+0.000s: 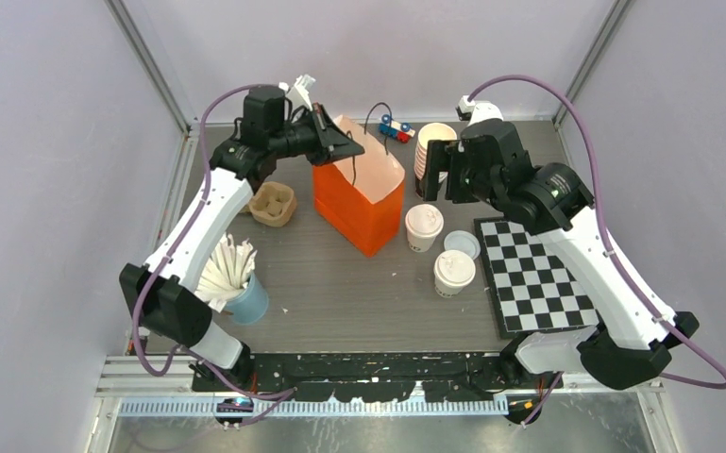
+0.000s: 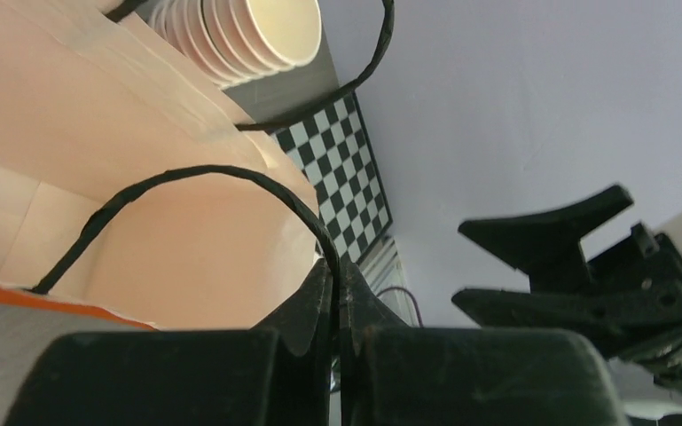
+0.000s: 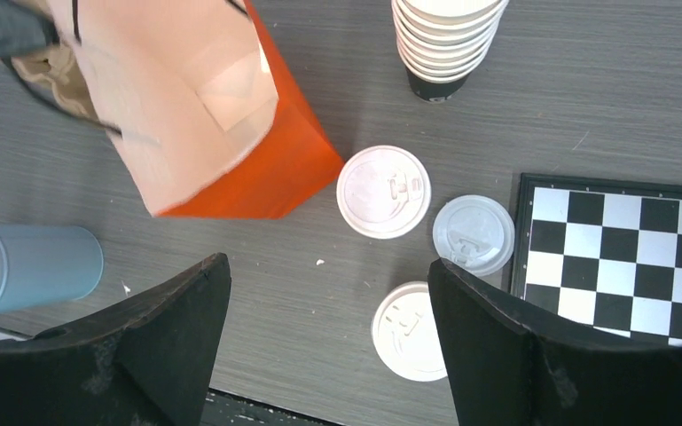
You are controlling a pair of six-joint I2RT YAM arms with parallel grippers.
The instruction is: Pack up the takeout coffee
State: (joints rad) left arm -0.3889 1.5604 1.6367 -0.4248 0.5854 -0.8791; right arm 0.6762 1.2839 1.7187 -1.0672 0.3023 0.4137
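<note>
I have left gripper point(image 2: 335, 271) clenched on bag point(image 1: 363, 203) handle; right gripper point(image 3: 328, 271) wide open over two lidded cups point(image 1: 424, 226) mid tabletop point(image 1: 340, 302), beside bag. I judge cups light, crushable: grasp wall under lid, gently

Place: a robot laboratory test cell.
Enclosure: plain pale lilac wall panels point(image 1: 47, 189) close in the left, back and right sides, joined at the corners by bare aluminium frame posts point(image 1: 156, 66).
Machines: two white-and-black jointed robot arms, one on the left point(image 1: 203, 212) and one on the right point(image 1: 604, 274), stand bolted side by side at the near edge of the grey wood-grain desk point(image 1: 359, 302).
Mounting: a ribbed aluminium rail point(image 1: 340, 406) runs along the front, just below the arm bases.
Props: a black-and-white checkered square board point(image 1: 533, 274), an orange paper bag point(image 1: 359, 212) and small white paper cups with round white plastic lids point(image 1: 424, 226) are set out on the desk like test pieces.
</note>
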